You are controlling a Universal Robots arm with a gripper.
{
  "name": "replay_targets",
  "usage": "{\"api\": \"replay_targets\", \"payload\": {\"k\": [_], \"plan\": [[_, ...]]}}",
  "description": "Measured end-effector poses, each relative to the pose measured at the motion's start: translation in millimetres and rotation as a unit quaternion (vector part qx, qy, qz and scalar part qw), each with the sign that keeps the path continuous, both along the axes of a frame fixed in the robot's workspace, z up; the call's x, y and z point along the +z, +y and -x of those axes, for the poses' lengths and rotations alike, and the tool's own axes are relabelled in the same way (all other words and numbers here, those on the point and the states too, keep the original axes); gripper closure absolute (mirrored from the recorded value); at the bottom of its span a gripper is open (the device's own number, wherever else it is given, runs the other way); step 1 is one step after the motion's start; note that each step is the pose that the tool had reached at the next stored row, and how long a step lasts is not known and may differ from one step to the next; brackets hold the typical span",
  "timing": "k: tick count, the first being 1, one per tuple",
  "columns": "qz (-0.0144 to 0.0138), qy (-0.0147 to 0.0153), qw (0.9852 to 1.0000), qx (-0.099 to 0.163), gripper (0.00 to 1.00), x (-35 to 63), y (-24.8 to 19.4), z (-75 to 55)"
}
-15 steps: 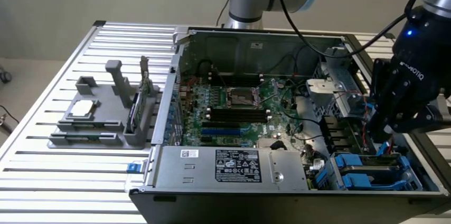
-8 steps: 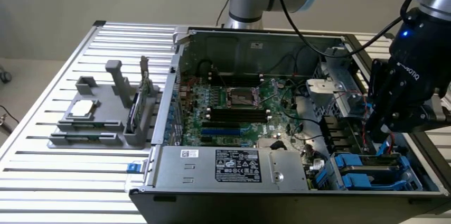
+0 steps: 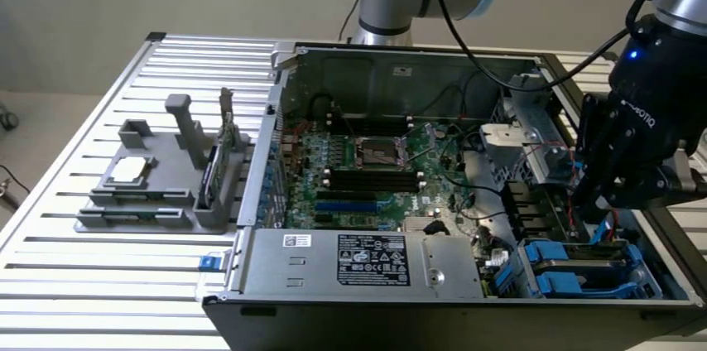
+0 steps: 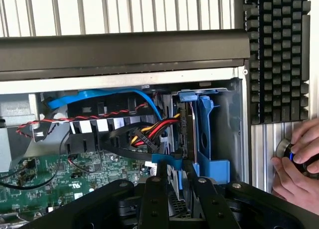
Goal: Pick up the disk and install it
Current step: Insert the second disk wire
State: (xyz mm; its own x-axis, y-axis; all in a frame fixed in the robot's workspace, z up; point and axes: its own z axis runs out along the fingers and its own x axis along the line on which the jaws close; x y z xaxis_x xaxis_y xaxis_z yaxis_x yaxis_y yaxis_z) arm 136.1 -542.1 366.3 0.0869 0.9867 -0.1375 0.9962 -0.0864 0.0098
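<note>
My gripper (image 4: 177, 170) hangs over the drive bay in the corner of the open computer case (image 3: 276, 119). Its black fingers (image 4: 160, 176) are part open at the blue edge of the disk (image 4: 185, 127). The disk stands on edge, dark and thin, inside the blue plastic carrier frame (image 4: 208, 134) next to the case wall. In the exterior view the gripper (image 3: 593, 212) is at the exterior view's right, low over the bay with its blue brackets (image 3: 564, 275).
Red, yellow and black cables (image 4: 147, 134) and a blue cable (image 4: 99, 97) crowd the bay. The motherboard (image 3: 365, 169) and the power-supply box (image 3: 365, 260) fill the case. A grey fixture (image 3: 165, 185) sits at the exterior view's left. A hand (image 4: 299, 164) and a keyboard (image 4: 279, 55) lie outside the case.
</note>
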Motion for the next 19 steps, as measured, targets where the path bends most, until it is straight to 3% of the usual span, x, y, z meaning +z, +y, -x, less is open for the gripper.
{"api": "replay_targets", "payload": {"k": [6,8,9,19], "plan": [[0.0,0.0,1.0,0.0,0.73,-1.7,0.0,0.0],[-0.0001,0.0,1.0,0.0,0.76,-2.5,0.0,0.0],[0.0,0.0,1.0,0.0,0.82,-2.9,0.0,0.0],[-0.0002,0.0,1.0,0.0,0.84,-5.0,0.0,0.2]]}}
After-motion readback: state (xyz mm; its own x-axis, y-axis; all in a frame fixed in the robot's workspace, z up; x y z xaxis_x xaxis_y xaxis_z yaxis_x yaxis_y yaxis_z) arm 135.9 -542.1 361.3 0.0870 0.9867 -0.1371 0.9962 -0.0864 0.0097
